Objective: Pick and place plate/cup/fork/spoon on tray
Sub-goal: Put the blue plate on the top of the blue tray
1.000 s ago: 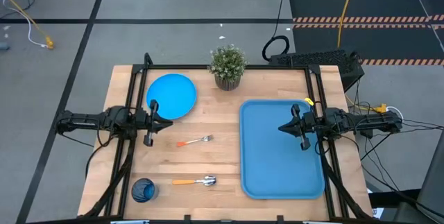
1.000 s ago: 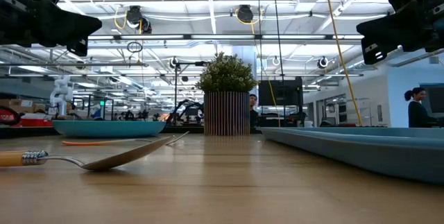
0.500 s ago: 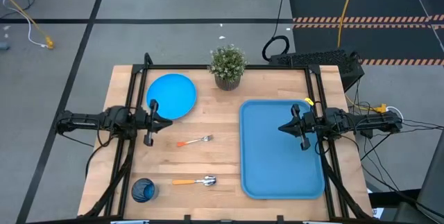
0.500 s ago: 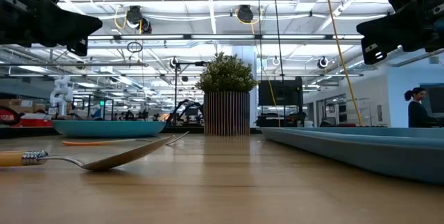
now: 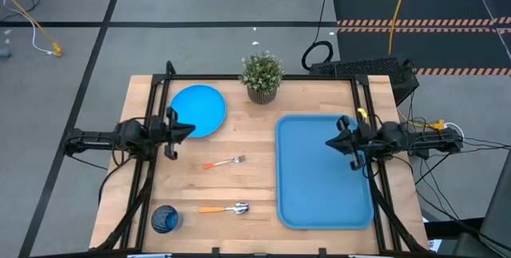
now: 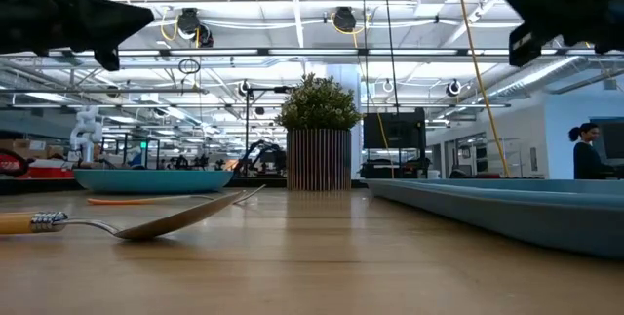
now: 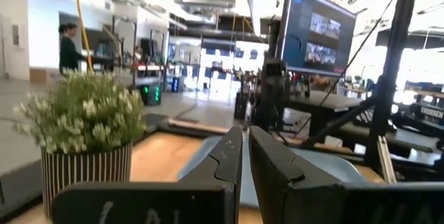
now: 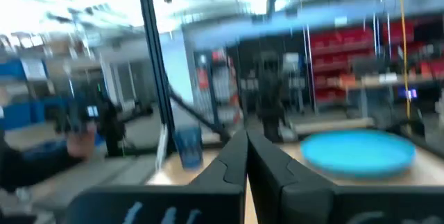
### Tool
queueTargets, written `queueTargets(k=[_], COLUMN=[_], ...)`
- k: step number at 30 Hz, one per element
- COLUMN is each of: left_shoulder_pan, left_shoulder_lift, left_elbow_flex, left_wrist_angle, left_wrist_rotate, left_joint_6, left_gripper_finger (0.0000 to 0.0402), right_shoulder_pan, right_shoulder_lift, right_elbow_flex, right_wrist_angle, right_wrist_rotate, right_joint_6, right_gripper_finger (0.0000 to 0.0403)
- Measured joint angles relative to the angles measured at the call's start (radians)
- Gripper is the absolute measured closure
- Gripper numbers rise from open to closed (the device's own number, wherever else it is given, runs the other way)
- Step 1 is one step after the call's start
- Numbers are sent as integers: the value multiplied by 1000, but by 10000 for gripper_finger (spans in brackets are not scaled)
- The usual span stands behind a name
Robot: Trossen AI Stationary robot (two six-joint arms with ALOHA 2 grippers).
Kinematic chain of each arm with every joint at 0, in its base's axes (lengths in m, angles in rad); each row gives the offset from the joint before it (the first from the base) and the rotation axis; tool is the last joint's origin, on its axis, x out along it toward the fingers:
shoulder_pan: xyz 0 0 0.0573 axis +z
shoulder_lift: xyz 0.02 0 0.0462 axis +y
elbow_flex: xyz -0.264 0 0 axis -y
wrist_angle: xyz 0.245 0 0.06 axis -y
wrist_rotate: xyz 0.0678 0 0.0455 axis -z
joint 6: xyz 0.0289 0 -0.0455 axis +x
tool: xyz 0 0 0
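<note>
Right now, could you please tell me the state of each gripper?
Left gripper: nearly closed, holding nothing, beside the plate.
Right gripper: shut, empty, over the tray.

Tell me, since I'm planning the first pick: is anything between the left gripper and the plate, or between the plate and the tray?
Nothing visible. The left gripper hangs beside the plate with no object between them. Bare table separates the plate from the tray; the potted plant stands off that path.

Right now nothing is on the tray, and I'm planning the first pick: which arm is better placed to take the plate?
Left. Its end effector hovers beside the plate, on the table's left half. The right end effector hangs over the tray, far across.
</note>
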Motion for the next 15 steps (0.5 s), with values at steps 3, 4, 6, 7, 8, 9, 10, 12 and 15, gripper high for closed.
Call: queueTargets(k=[3, 4, 6, 7, 8, 9, 10, 12, 15], left_shoulder_pan=[0, 0, 0, 0, 0, 0, 0, 0, 0], left_shoulder_lift=[2, 3, 3, 3, 3, 3, 4, 3, 13], left_elbow_flex=[0, 0, 0, 0, 0, 0, 0, 3, 76], left_wrist_angle=[-36, -47, -73, -86, -94, -99, -97, -82, -186], left_wrist_rotate=[1, 1, 1, 1, 1, 0, -3, -42, -108], left_joint_6=[-47, -67, -93, -95, -90, -70, -45, -29, -28], left_gripper_finger=[369, 369, 369, 369, 369, 369, 369, 369, 369], right_shoulder_pan=[0, 0, 0, 0, 0, 0, 0, 0, 0], right_shoulder_lift=[0, 0, 0, 0, 0, 0, 0, 0, 0], right_elbow_flex=[0, 0, 0, 0, 0, 0, 0, 0, 0], right_wrist_angle=[86, 101, 129, 137, 140, 138, 138, 143, 164], right_wrist_rotate=[0, 0, 0, 0, 0, 0, 0, 0, 25], right_joint_6=[1, 1, 1, 1, 1, 1, 1, 1, -1], right_gripper_finger=[403, 403, 403, 403, 403, 403, 403, 403, 403])
